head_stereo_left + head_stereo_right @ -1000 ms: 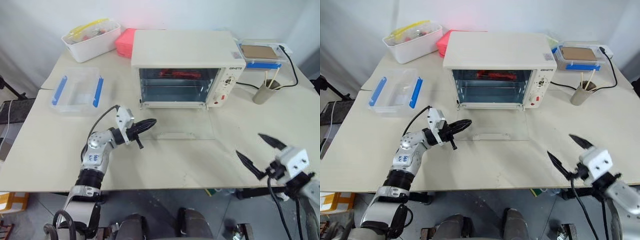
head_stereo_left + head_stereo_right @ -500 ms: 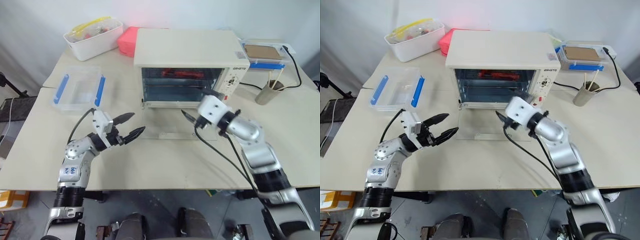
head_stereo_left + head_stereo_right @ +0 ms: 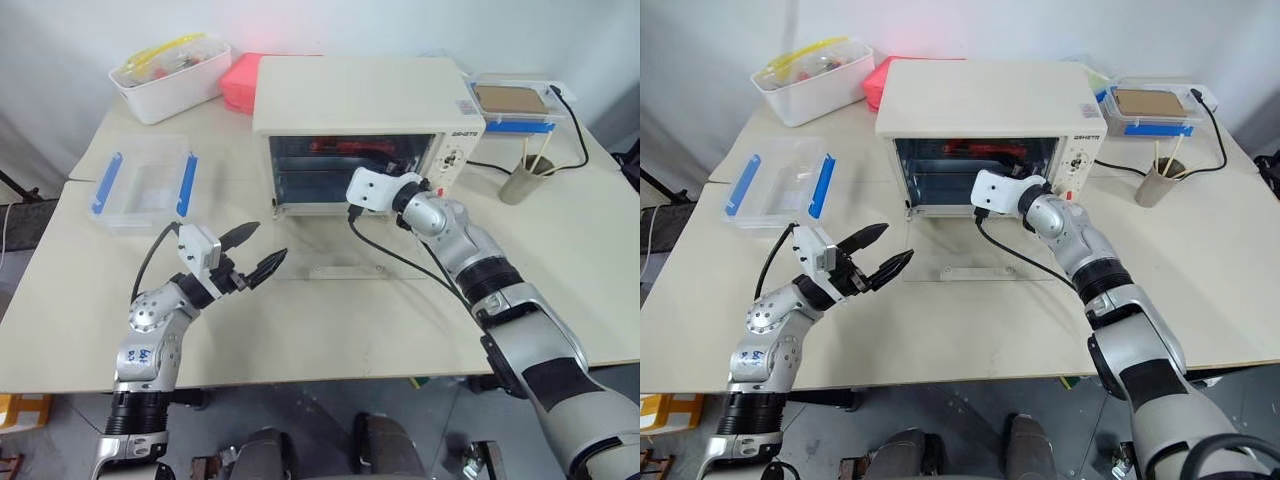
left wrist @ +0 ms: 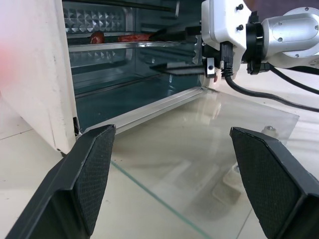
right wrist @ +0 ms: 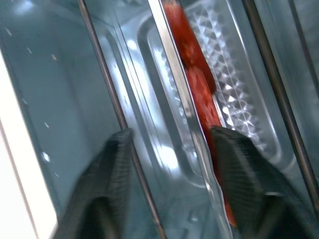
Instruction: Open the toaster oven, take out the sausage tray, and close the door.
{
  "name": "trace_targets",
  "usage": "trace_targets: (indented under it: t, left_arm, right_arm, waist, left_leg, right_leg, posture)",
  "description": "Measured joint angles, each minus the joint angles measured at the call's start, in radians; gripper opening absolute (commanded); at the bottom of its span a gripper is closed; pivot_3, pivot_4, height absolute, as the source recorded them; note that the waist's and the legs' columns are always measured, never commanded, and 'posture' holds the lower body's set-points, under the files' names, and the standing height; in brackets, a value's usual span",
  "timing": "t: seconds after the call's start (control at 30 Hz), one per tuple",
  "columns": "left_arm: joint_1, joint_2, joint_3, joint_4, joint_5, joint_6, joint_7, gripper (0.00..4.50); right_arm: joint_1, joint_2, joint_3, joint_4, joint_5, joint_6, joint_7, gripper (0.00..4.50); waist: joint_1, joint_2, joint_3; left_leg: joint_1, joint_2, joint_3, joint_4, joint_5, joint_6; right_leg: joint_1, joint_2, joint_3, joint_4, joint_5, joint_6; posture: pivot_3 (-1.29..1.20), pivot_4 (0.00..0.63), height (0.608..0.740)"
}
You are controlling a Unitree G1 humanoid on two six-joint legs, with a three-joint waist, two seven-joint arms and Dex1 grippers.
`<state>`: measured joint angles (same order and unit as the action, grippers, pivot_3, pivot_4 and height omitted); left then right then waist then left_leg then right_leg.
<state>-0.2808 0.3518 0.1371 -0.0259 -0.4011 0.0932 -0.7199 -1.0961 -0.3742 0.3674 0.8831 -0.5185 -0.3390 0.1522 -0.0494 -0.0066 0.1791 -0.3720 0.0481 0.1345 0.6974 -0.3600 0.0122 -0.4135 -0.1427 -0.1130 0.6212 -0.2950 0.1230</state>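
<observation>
Overhead, the toaster oven (image 3: 360, 120) stands on the table (image 3: 330, 320) with the door (image 3: 345, 250) folded down flat, my left end effector (image 3: 255, 252) spread wide beside it and my right end effector (image 3: 385, 165) reaching into the cavity. Through my left wrist, the sausage tray (image 4: 129, 45) sits on the upper rack. Through my right wrist, my fingers (image 5: 249, 174) stand parted astride the tray's front rim, gripping nothing yet.

Bright, even overhead light; soft weak shadows on the table (image 3: 330, 320). Pink-red glow on far wall above the pink box (image 3: 240, 80). Flat-lying glass door (image 4: 199, 164) mirrors the room, faint glare. Right wrist view motion-blurred w/ streaky highlights on the sausage tray (image 5: 219, 94). Head views bow slightly at edges.
</observation>
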Motion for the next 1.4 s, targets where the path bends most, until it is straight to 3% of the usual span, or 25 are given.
trace_targets:
  t: [0.27,0.4,0.53,0.57,0.7,1.0,1.17,1.4]
  left_arm:
    - [-0.008,-0.017,-0.014,0.000,0.000,0.002,0.010,3.90]
    - [-0.023,-0.018,-0.019,0.003,0.000,0.002,0.009,3.90]
    - [-0.042,-0.018,-0.019,0.017,0.000,0.002,0.007,3.90]
    - [-0.051,-0.018,-0.019,0.029,0.000,0.002,0.005,3.90]
    - [-0.120,-0.018,-0.028,0.098,0.001,-0.009,-0.024,3.90]
    - [-0.486,-0.006,0.015,0.450,-0.026,-0.058,-0.128,3.90]
    - [-0.585,0.014,0.044,0.569,-0.060,0.008,-0.171,3.90]
    - [-0.612,0.034,0.048,0.594,-0.074,0.089,-0.230,3.90]
  right_arm:
    - [-0.035,0.029,0.007,0.087,-0.027,-0.025,-0.047,2.29]
    - [-0.046,0.031,0.010,0.106,-0.034,-0.033,-0.058,1.45]
    - [-0.061,0.030,0.017,0.114,-0.046,-0.036,-0.071,0.14]
    - [-0.062,0.030,0.022,0.116,-0.062,-0.037,-0.072,0.06]
    - [-0.070,0.026,0.025,0.124,-0.085,-0.034,-0.077,0.06]
    - [-0.064,0.016,0.027,0.072,-0.103,-0.030,-0.050,0.06]
    - [0.014,-0.016,0.018,-0.097,-0.090,-0.007,0.030,0.06]
    - [0.209,-0.082,-0.015,-0.465,-0.060,0.078,0.171,0.06]
  waist:
    - [-0.010,0.000,0.000]
    - [-0.010,0.000,0.000]
    - [-0.011,0.000,0.000]
    - [-0.011,0.000,0.000]
    - [-0.007,0.000,0.000]
    - [-0.013,0.000,0.000]
    - [-0.016,0.000,0.000]
    - [-0.019,0.000,0.000]
  left_leg:
    - [0.000,0.000,0.000,0.000,0.000,0.000]
    - [0.000,0.000,0.000,0.000,0.000,0.000]
    - [0.000,0.000,0.000,0.000,0.000,0.000]
    - [0.000,0.000,0.000,0.000,0.000,0.000]
    - [-0.001,0.000,-0.001,0.000,0.001,0.000]
    - [-0.003,0.000,-0.002,-0.002,0.002,-0.001]
    - [-0.003,0.000,-0.003,-0.004,0.002,-0.001]
    - [-0.003,0.000,-0.003,-0.004,0.002,-0.001]
  right_leg:
    - [0.000,0.000,0.000,0.000,0.000,0.000]
    - [0.000,0.000,0.000,0.000,0.000,0.000]
    - [0.000,0.000,0.000,0.000,0.000,0.000]
    - [0.000,0.000,0.000,0.000,0.000,0.000]
    - [0.000,0.000,-0.001,0.000,0.000,0.000]
    - [-0.001,0.001,-0.004,-0.001,0.000,0.000]
    - [-0.002,0.001,-0.007,-0.001,0.000,0.000]
    - [-0.002,0.001,-0.008,-0.001,0.000,0.000]
  posture:
    - [0.00,0.150,0.740]
    - [0.00,0.150,0.740]
    - [0.00,0.150,0.740]
    - [0.00,0.150,0.740]
    - [0.00,0.150,0.740]
    - [0.00,0.150,0.740]
    - [0.00,0.150,0.740]
    - [0.00,0.150,0.740]
